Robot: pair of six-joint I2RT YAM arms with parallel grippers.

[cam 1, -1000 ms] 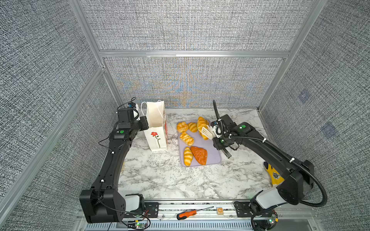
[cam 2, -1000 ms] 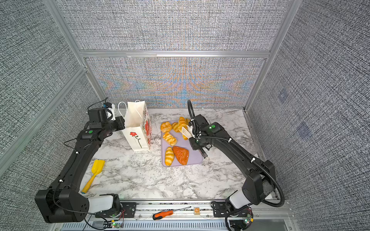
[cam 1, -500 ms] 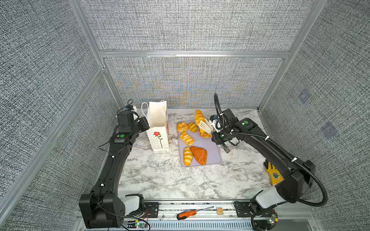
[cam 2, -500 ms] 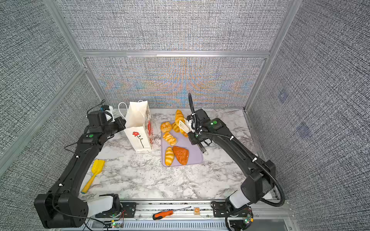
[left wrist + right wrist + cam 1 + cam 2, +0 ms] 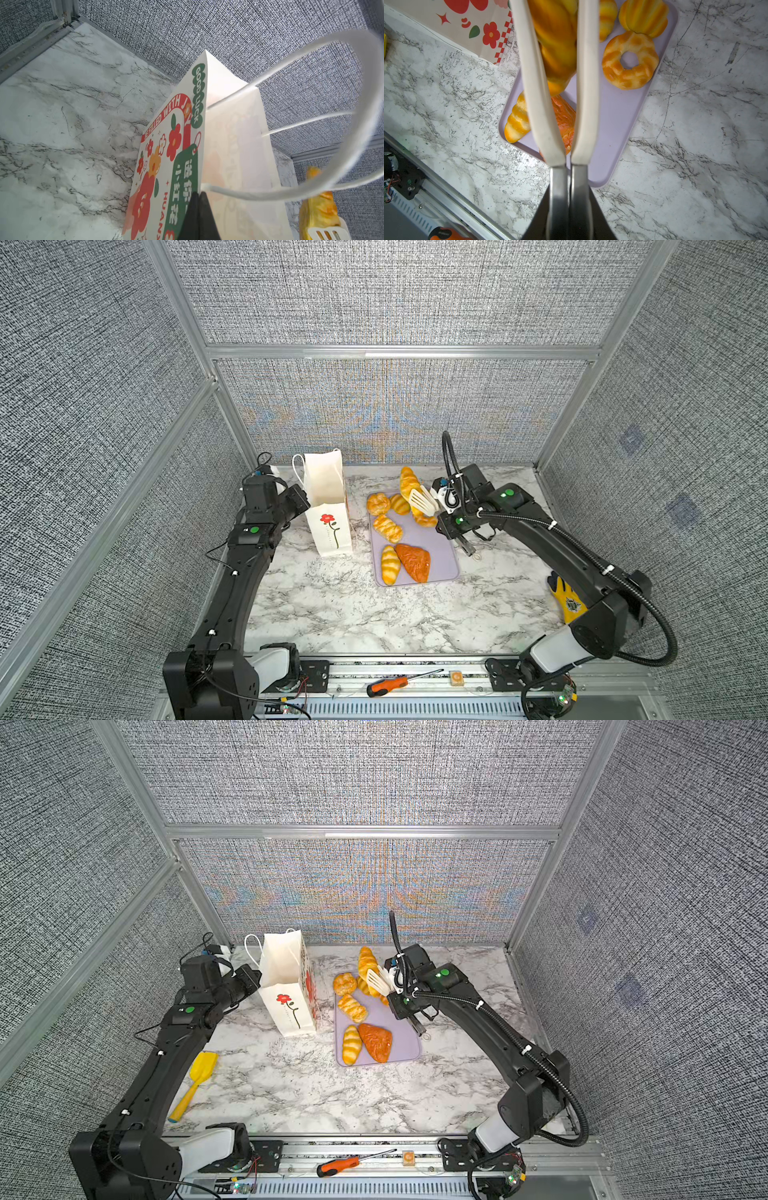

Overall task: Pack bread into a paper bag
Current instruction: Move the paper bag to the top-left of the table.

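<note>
The white paper bag (image 5: 328, 506) (image 5: 286, 986) (image 5: 228, 155) stands upright with its mouth open at the back left. My left gripper (image 5: 305, 502) (image 5: 257, 979) (image 5: 198, 193) is shut on its top edge next to a cord handle. My right gripper (image 5: 446, 502) (image 5: 397, 979) (image 5: 569, 187) is shut on white tongs (image 5: 422, 499) (image 5: 537, 104). The tongs pinch a long striped roll of bread (image 5: 408, 481) (image 5: 366, 961) (image 5: 556, 41), held up over the back of the lilac tray (image 5: 440, 547) (image 5: 612, 124). On the tray lie a round bun (image 5: 378, 504), two striped rolls (image 5: 387, 528) (image 5: 390, 565), an orange-brown triangle (image 5: 413, 562) and a ring doughnut (image 5: 630, 60).
A yellow toy shovel (image 5: 195, 1081) lies on the marble beside the left arm. A yellow glove (image 5: 567, 601) sits at the right edge behind the right arm. An orange screwdriver (image 5: 386, 684) rests on the front rail. Grey walls close in three sides.
The right arm has raised the tongs with the long roll off the tray and carried it a little toward the back. The left arm shifted slightly, still gripping the bag.
</note>
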